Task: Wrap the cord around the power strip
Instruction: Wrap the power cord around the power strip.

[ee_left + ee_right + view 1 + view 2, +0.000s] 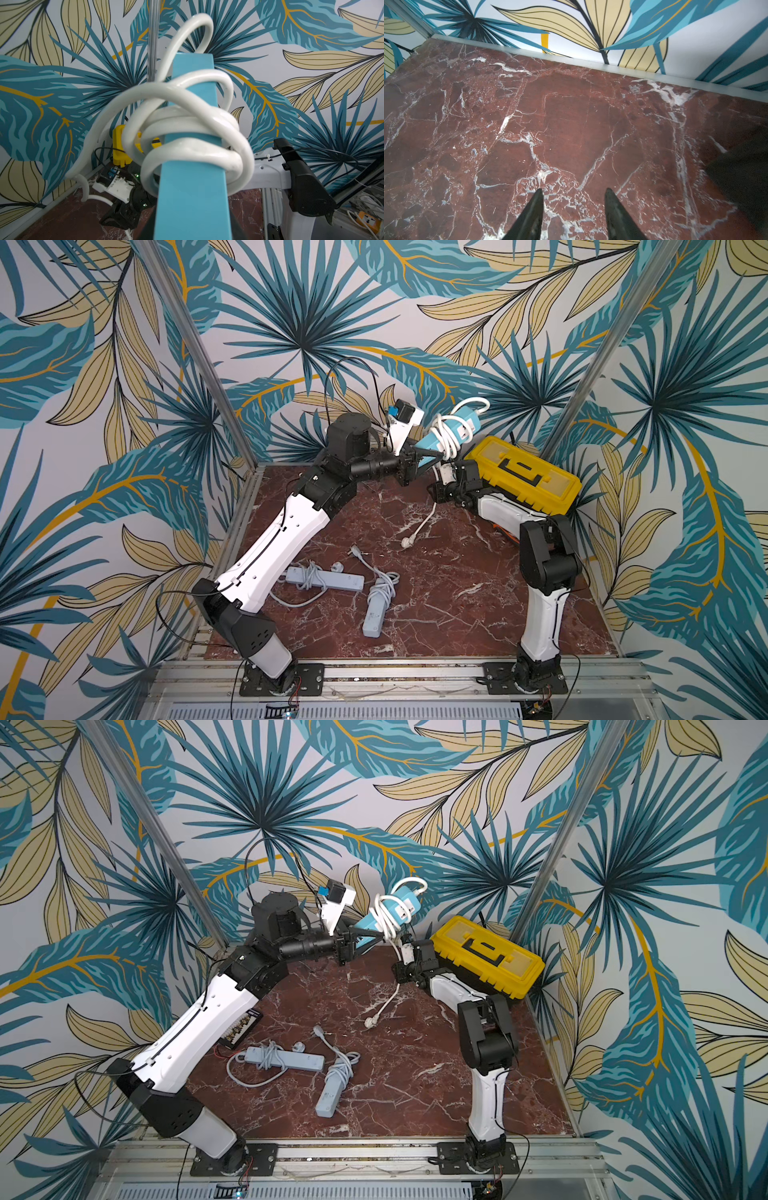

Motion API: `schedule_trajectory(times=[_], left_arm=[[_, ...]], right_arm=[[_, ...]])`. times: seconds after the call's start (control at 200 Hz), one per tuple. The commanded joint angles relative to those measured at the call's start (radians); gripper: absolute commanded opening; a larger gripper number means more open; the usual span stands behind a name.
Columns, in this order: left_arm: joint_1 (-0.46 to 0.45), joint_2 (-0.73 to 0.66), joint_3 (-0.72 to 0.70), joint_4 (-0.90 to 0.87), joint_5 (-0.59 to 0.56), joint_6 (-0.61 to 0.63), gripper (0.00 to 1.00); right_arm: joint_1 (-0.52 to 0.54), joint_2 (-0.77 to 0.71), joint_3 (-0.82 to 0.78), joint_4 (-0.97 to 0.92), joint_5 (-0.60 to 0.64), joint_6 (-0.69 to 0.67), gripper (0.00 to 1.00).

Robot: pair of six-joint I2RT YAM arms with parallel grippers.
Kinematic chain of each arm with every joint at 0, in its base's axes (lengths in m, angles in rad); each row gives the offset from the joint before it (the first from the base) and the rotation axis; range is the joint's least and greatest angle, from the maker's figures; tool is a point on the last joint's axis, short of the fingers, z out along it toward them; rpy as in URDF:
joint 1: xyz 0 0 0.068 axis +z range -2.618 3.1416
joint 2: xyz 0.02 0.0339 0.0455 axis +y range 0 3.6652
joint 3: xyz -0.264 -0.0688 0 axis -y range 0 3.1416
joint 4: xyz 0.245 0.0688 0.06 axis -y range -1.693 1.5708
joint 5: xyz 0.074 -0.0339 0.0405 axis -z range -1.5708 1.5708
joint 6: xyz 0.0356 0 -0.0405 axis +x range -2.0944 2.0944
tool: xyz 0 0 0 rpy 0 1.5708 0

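Observation:
A blue power strip point(449, 431) point(388, 911) is held up in the air at the back middle, tilted. My left gripper point(422, 456) is shut on its lower end. In the left wrist view the strip point(193, 197) fills the space between the jaws. The white cord point(187, 124) lies in several loose loops around the strip's middle. Its tail hangs down to the table and ends in a plug point(409, 541) point(372, 1021). My right gripper point(574, 192) is open and empty, low over the marble just below the strip, beside the hanging tail point(430, 514).
A yellow toolbox point(523, 475) sits at the back right, close behind the right arm. Two grey power strips with their cords around them point(324, 578) point(376, 610) lie on the front left of the red marble table point(457, 572). Walls close in the back and sides.

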Motion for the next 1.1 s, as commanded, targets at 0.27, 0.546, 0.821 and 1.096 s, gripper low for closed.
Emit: schedule_trajectory(times=[0.27,0.546,0.821,1.096], left_arm=[[0.173,0.009,0.022,0.093,-0.212,-0.066,0.0],[0.303,0.118,0.042,-0.04,-0.431,0.12,0.0],[0.29,0.222,0.027,-0.196,-0.622,0.379,0.0],[0.182,0.269,-0.063,-0.284,-0.617,0.559,0.0]], right_arm=[[0.074,-0.158,-0.162,-0.026,0.158,-0.064,0.0],[0.17,-0.472,-0.347,-0.184,0.309,-0.344,0.0],[0.218,-0.755,-0.359,-0.301,0.255,-0.57,0.0],[0.218,-0.801,-0.126,-0.454,0.145,-0.663,0.0]])
